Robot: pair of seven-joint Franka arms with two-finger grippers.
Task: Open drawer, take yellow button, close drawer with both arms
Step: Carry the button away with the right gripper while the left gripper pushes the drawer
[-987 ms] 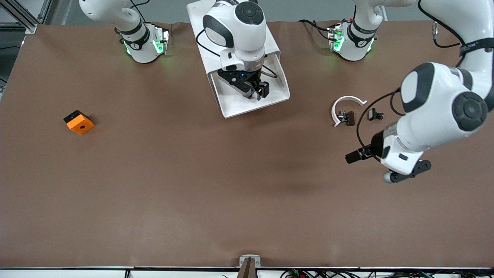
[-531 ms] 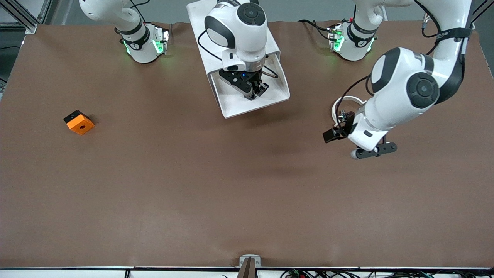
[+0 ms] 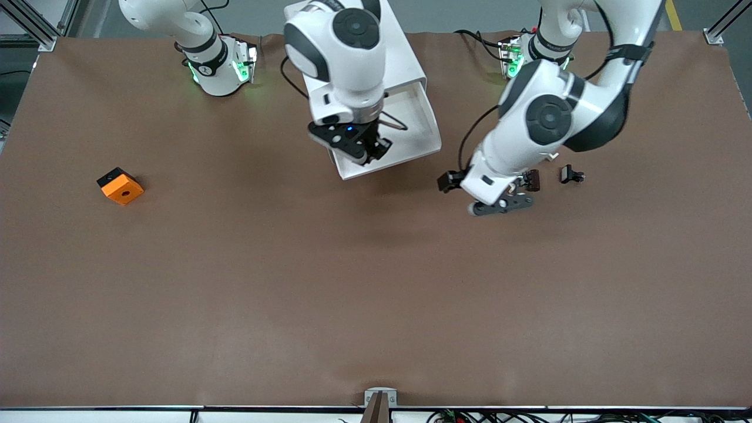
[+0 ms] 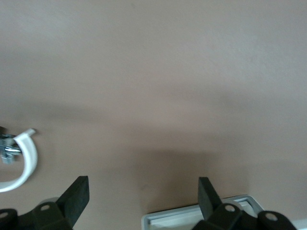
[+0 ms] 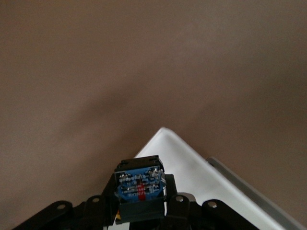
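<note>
Two claws work above a brown, matte surface (image 3: 352, 282) that fills nearly the whole front view, with a strip of cables and a small metal bracket (image 3: 380, 399) at its nearest edge. No brand or readable writing shows anywhere; the only marks are tiny, illegible light characters on the blue part in the right wrist view.

Nearest to the front camera of the loose parts lies an orange block (image 3: 120, 185) with a black hole, toward the right arm's end. The left claw (image 3: 499, 204) hangs over bare surface beside the cabinet's open front, its fingers (image 4: 76, 195) spread wide with nothing between them. Just beside it sit a small dark part (image 3: 531, 179) and a black clip (image 3: 570, 174).

The right claw (image 3: 367, 154) hovers over the front edge of the pulled-out drawer (image 3: 423, 132), gripping the button (image 5: 139, 185), whose blue and black body shows between its fingers. The white cabinet (image 3: 405, 64) stands farther off, between the two arm bases, which glow green. Grey floor and aluminium framing edge the surface's corners.
</note>
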